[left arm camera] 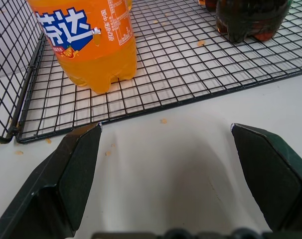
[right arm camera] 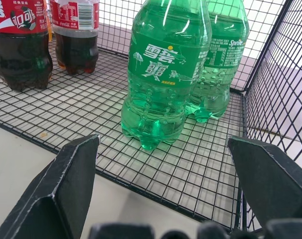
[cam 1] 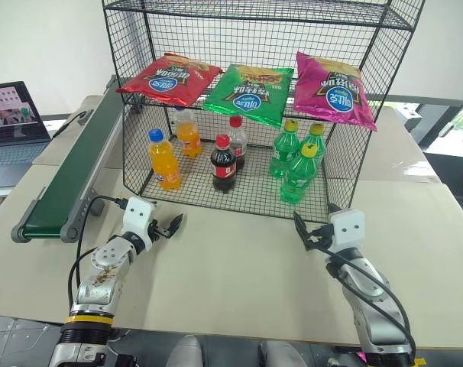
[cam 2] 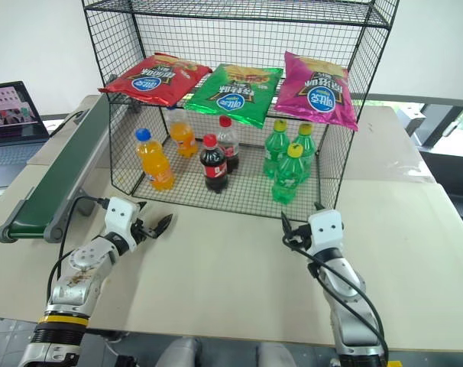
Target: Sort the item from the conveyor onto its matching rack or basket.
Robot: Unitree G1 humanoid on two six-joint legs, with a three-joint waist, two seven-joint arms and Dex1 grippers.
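Sorting looks done: green bag (cam 1: pixel 251 92) lies on rack (cam 1: pixel 346 164) shelf between red and magenta bags, both grippers (cam 1: pixel 166 227) (cam 1: pixel 308 233) empty, jaws apart, before rack; next move likely another belt (cam 1: pixel 75 168) item.

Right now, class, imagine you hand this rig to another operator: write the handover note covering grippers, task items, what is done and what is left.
Left gripper: open, empty, low over the table in front of the rack.
Right gripper: open, empty, also before the rack, facing the green bottles.
Green crisp bag: lying on the rack's flat wire shelf, between the red bag and the magenta bag.
Conveyor: no item on the visible belt.
Done: green bag appears sorted.
Left: nothing visible to sort; await the next item.
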